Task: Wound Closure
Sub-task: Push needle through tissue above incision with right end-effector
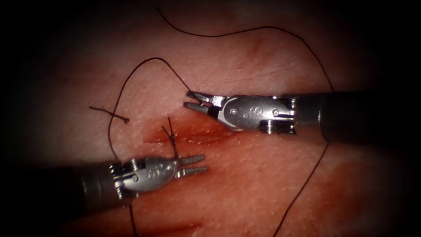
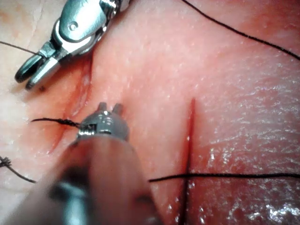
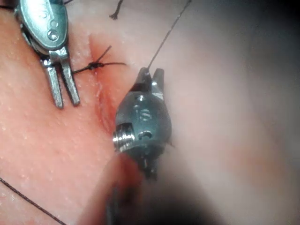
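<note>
The knot (image 1: pixel 173 139) sits on the cut (image 1: pixel 193 136), its ends standing up. The left tool (image 1: pixel 193 165) lies just near of it, jaws apart, holding nothing. The right tool (image 1: pixel 193 101) (slightly open) has the thread (image 1: pixel 144 66) at its tip.

looks down from above and in front at the cut (image 1: pixel 188 137) in the tissue (image 1: pixel 263 184), from a little way off. rides very close behind the left tool (image 2: pixel 108 108), facing along its shaft. rides very close behind the right tool (image 3: pixel 153 74), same way. shared by all three: the cut, the knot (image 1: pixel 173 139) and both tools.
</note>
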Controlling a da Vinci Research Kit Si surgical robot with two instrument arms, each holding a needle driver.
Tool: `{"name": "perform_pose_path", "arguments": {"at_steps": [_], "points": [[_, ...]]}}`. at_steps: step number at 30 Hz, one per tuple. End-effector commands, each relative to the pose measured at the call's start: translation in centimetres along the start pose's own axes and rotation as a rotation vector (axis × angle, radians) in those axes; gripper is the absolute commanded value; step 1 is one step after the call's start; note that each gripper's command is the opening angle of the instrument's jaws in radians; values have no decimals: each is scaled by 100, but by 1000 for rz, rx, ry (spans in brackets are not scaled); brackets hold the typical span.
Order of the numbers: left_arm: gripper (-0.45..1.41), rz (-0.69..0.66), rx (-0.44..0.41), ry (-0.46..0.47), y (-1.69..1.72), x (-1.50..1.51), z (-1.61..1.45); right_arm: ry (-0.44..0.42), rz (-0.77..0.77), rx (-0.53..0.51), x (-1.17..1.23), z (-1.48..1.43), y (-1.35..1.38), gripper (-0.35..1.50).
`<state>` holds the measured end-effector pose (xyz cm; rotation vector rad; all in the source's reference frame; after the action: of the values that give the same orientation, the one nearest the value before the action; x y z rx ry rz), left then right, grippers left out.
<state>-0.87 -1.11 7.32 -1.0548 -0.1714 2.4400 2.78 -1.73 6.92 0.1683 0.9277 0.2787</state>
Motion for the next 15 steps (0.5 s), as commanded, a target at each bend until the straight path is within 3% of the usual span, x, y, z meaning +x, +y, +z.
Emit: {"name": "perform_pose_path", "arguments": {"at_steps": [1,2,3,4,5,9,15], "points": [[1,1,2,1,0,-2,11,5,73,2,18,4,10,-35],[1,2,3,1,0,-2,12,2,124,3,25,3,14,-35],[1,-2,5,2,0,-5,14,-6,287,3,38,2,23,-35],[1,-2,5,2,0,-5,14,-6,287,3,38,2,23,-35],[1,-3,10,4,3,-10,17,-31,476,7,52,5,35,-35],[1,-5,12,-19,11,-21,17,-71,531,78,66,19,57,-35],[1,-16,2,-31,21,-34,18,-134,670,162,62,28,79,-35]]}}
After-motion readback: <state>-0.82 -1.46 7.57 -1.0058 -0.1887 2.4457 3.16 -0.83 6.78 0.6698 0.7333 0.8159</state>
